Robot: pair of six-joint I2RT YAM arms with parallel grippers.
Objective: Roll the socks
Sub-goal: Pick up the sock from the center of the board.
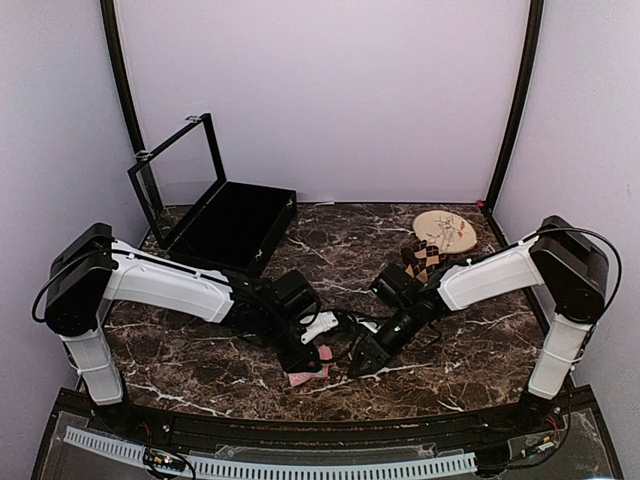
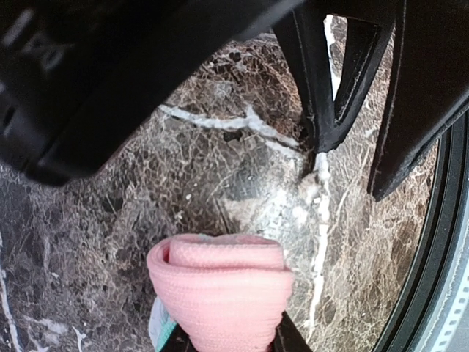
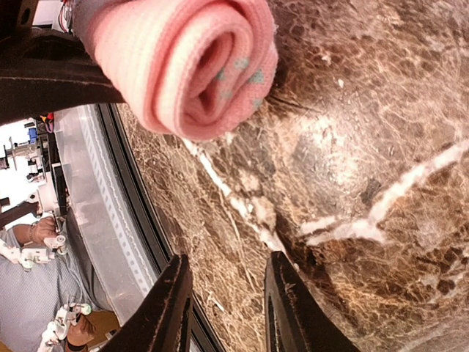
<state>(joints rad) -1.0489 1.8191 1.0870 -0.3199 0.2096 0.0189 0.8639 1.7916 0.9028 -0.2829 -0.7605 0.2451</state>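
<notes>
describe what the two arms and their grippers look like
Both match: white shell links on the left arm and right arm, bulky black joints, thin black cables looping at the shoulders. The left gripper and right gripper are black with slim tapered fingers.

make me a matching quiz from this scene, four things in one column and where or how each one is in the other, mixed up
Things:
1. pink sock
2. diamond-pattern sock
3. black case
4. right gripper

Place or state:
A. back left of the table, lid up
B. open, nothing in it
C. rolled up, held in the left gripper
D. back right, next to the plate

Pairs: 1-C, 2-D, 3-A, 4-B
</notes>
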